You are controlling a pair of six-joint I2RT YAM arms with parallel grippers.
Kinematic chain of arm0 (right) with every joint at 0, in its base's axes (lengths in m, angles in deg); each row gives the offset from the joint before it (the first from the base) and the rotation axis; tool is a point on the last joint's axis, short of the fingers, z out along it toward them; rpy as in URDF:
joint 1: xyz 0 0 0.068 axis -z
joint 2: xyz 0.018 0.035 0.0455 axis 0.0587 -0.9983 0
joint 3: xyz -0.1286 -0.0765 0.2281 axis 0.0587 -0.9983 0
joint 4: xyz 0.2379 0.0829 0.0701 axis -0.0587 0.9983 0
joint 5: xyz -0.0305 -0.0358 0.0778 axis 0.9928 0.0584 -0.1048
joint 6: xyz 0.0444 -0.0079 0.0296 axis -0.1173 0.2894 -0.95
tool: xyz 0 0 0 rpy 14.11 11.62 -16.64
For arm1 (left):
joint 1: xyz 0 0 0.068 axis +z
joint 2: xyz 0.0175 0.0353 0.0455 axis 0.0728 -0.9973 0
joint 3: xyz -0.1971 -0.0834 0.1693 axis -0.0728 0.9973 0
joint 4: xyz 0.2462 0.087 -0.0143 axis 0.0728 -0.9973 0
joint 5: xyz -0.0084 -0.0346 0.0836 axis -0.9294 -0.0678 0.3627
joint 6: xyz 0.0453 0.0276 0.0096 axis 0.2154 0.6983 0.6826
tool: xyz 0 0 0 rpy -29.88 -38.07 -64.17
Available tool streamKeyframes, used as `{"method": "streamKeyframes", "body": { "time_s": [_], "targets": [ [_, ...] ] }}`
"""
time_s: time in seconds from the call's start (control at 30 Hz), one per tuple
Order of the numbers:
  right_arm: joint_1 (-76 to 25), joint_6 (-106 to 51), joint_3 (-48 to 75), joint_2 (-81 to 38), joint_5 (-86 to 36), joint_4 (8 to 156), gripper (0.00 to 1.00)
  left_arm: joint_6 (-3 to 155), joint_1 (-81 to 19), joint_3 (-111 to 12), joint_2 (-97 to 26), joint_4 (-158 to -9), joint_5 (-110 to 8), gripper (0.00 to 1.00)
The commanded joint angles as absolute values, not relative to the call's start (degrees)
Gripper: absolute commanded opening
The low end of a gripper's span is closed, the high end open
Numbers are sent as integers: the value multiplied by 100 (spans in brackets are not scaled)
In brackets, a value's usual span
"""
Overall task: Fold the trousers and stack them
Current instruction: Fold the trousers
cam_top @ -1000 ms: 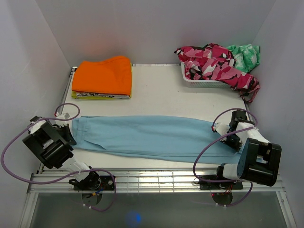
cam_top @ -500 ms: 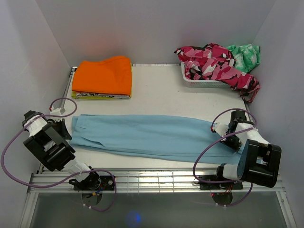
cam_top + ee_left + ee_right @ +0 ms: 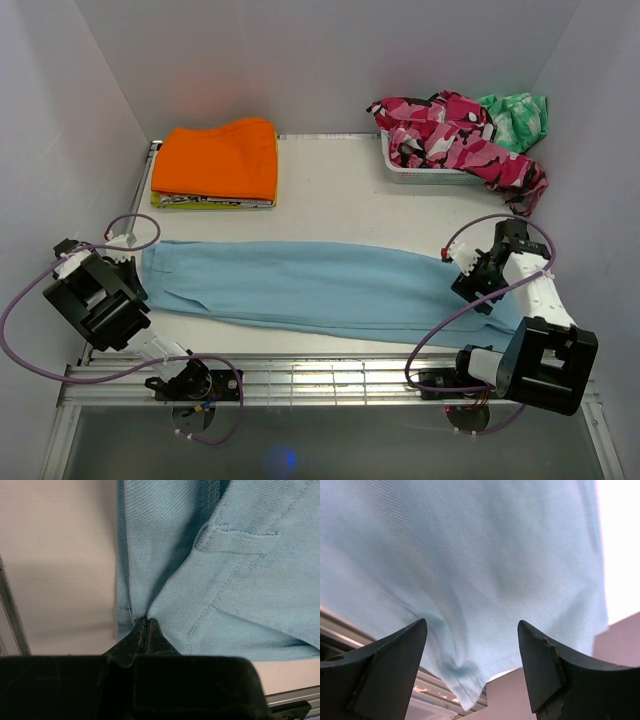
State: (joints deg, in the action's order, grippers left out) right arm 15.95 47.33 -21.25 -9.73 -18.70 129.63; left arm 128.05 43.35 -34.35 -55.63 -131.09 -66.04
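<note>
Light blue trousers (image 3: 320, 285) lie stretched flat across the near half of the table, waistband at the left, leg ends at the right. My left gripper (image 3: 128, 268) is shut on the waistband edge; in the left wrist view the closed fingertips (image 3: 145, 630) pinch the blue cloth (image 3: 240, 580). My right gripper (image 3: 470, 272) is open above the leg end, holding nothing; in the right wrist view its fingers (image 3: 400, 650) stand wide apart over the blue cloth (image 3: 470, 570). A folded orange pair (image 3: 218, 158) lies on a folded patterned pair at the back left.
A white basket (image 3: 425, 170) at the back right holds pink camouflage trousers (image 3: 450, 130) that hang over its edge, and a green garment (image 3: 515, 112). White walls close in the table on three sides. A metal rail (image 3: 320, 375) runs along the near edge.
My left gripper has pulled the waistband further left, drawing the trousers straighter. My right gripper has let go of the leg end, opened and lifted away.
</note>
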Motion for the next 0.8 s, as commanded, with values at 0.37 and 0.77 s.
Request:
{"method": "streamKeyframes", "body": {
  "time_s": [0.37, 0.77],
  "targets": [
    [1988, 4685, -784, -498, -2960, 14832, 74, 13526, 4373, -4550, -4794, -14092, -7792, 85],
    [2745, 6761, -2778, 293, -1809, 14151, 58, 14781, 1510, -3614, -3203, -15373, -8590, 76]
  ]
}}
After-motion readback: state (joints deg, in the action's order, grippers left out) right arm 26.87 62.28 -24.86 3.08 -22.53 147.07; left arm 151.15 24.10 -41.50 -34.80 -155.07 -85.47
